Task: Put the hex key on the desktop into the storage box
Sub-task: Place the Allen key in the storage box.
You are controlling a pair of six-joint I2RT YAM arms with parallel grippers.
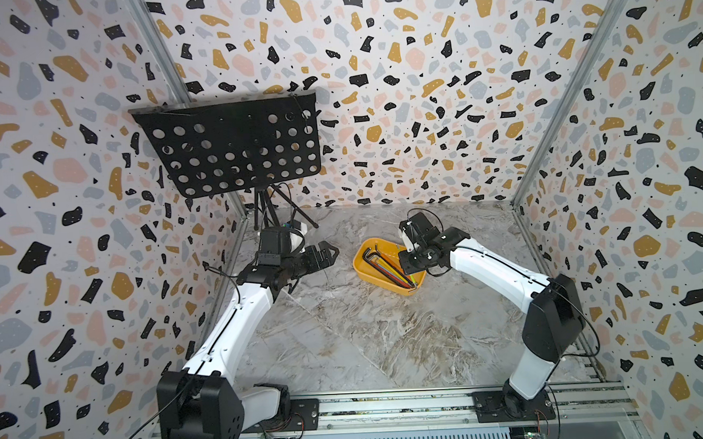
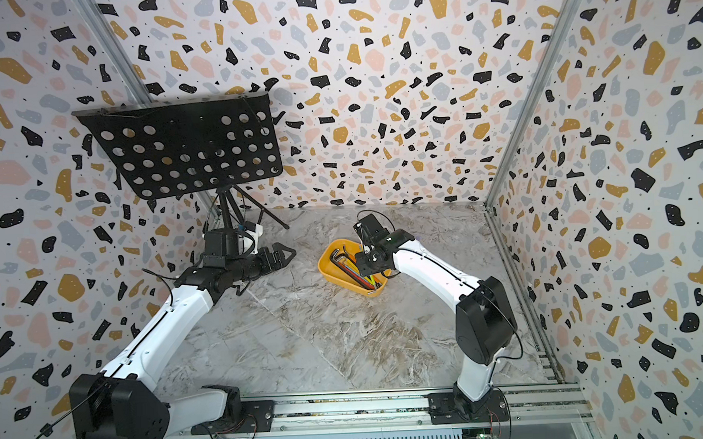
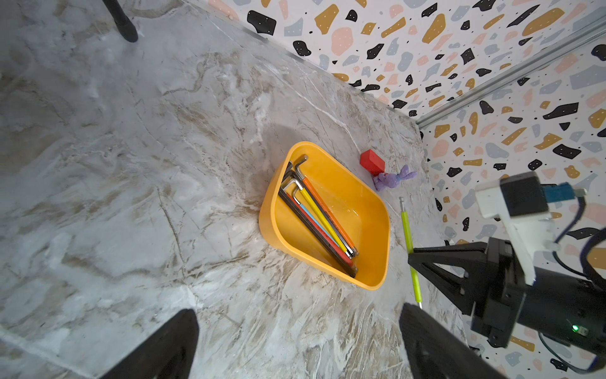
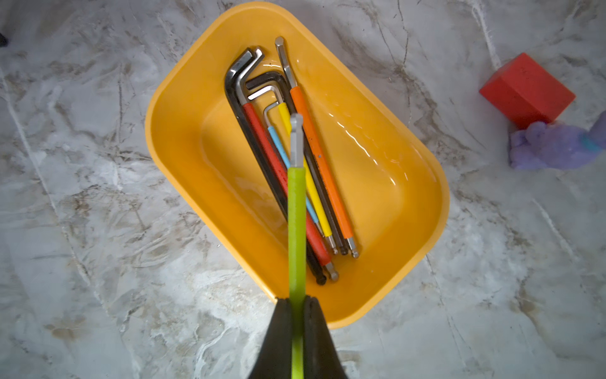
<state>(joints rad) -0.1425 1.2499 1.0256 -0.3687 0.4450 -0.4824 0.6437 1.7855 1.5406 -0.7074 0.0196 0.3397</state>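
Lime-green-sleeved steel hex key (image 4: pixel 296 213) is off the marble-look worktop (image 4: pixel 98 197). The right gripper (image 4: pixel 296 315) has its jaws clamped on it, over the shallow yellow-orange plastic storage box (image 4: pixel 377 183) with other coloured keys (image 4: pixel 329 183) inside. Only the drop left, I reckon. Left gripper (image 3: pixel 298 315) idles, jaws wide, empty.

Hex keys (image 4: pixel 322 164) in storage box (image 4: pixel 196 157), block (image 4: pixel 524 88) nr.

— What sits on the marbled desktop (image 1: pixel 346 337)?
— A yellow-orange storage box (image 3: pixel 267 226), right of centre in the far half. Beyond it, toward the far right corner, a red block (image 3: pixel 371 160) with a purple soft toy (image 3: pixel 392 178) against it.
— The far left corner?
— A black tripod foot (image 3: pixel 126 26).
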